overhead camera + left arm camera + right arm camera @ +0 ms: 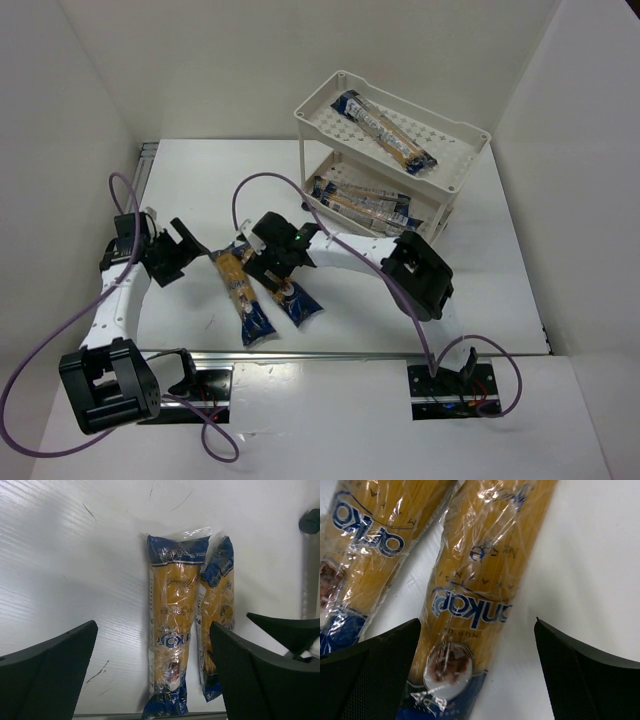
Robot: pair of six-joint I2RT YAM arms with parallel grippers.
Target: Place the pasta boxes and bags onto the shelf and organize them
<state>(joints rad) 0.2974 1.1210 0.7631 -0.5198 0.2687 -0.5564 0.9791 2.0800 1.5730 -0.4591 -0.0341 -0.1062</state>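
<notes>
Plastic-wrapped packet [480, 580] flat on desk [200, 180], beside second packet [365, 540] | step, likely: pick-up, right tool [477, 625] wide, empty, poised over it | left tool [152, 630] wide, empty | next: lower, close across width, carry to shelf [445, 140], both tiers part-filled | surface: smooth white, lightly scuffed | room: white walls [200, 70] on three sides

The white table [200, 190] is seen carrying the shelf [440, 140], which is stood on its wheels at the far right. Two spaghetti packets are laid flat directly on the table near the front middle, side by side and close together: left packet [240, 295], right packet [300, 305]. A top-tray packet [385, 133] is laid diagonally on the upper tray. Lower-tray packets [365, 203] are laid lengthwise below; their count cannot be told.
</notes>
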